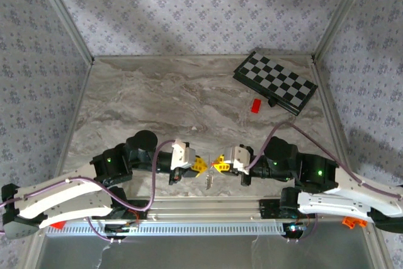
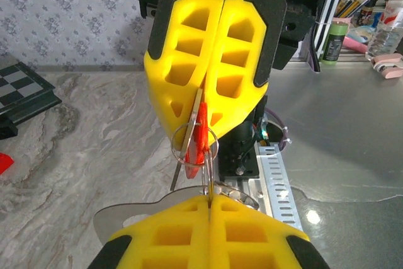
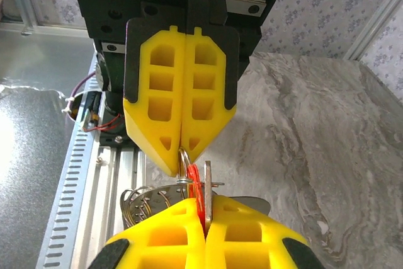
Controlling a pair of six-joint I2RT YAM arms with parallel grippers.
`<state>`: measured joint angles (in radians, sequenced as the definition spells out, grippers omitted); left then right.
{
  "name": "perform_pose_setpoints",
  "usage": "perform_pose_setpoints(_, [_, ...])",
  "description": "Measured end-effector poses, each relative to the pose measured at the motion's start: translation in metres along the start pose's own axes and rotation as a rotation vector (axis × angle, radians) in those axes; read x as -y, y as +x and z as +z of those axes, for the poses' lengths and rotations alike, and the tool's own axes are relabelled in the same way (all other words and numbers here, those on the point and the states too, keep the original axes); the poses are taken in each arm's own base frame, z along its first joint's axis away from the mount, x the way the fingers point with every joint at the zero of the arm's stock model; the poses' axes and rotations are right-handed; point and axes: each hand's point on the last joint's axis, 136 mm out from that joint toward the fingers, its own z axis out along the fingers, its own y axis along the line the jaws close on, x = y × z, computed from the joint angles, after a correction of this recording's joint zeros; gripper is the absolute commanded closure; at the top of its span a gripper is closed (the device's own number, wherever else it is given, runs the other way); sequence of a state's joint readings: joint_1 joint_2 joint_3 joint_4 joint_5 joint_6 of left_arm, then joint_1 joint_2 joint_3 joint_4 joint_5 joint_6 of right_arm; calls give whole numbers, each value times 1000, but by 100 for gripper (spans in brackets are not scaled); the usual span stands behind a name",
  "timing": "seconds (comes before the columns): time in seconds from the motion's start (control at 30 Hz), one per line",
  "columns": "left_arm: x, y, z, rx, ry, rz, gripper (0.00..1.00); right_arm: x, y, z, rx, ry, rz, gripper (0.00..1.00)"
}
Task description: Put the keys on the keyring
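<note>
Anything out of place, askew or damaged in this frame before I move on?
Nothing spilled or damaged. The left claw and right claw meet tip to tip, shut on the keyring and a key. The only odd items: a chessboard lying askew in the far right corner, with a small red piece loose beside it.
</note>
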<state>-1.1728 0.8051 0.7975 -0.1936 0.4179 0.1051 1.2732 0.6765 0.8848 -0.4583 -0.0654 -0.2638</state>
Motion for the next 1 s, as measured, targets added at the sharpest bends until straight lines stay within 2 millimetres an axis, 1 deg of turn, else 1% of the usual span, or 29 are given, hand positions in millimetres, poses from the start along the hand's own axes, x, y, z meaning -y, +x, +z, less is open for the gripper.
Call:
perform_pose_setpoints(0.23, [0,7,1,-13,1,-6,100,-6,4,4,-26,-19,-31,100])
perform_pose_setpoints(0.37, [-1,7,0,6,-9,1,100,-7,4,3,-25,-21,-40,100])
perform_pose_setpoints(0.53, [-1,6,-3,39,-20,-6,78,-8,3,3,-22,-26,-49,100])
perform_pose_setpoints(0.63, [0,3,-6,54,-22,-8,67,-9,3,3,-21,-26,-54,100])
perform_pose_setpoints(0.7, [0,2,-7,63,-22,-5,63,-10,3,3,-20,-31,-57,100])
perform_pose_setpoints(0.9, [-1,0,-6,78,-24,-2,62,-12,-1,2,-11,-37,-62,100])
perform_pose_setpoints(0.93, [-1,-2,-6,84,-24,2,62,-12,-2,1,-8,-37,-62,100])
perform_pose_setpoints(1.0, [-1,-5,-6,96,-25,6,67,-11,-5,0,-2,-36,-63,100])
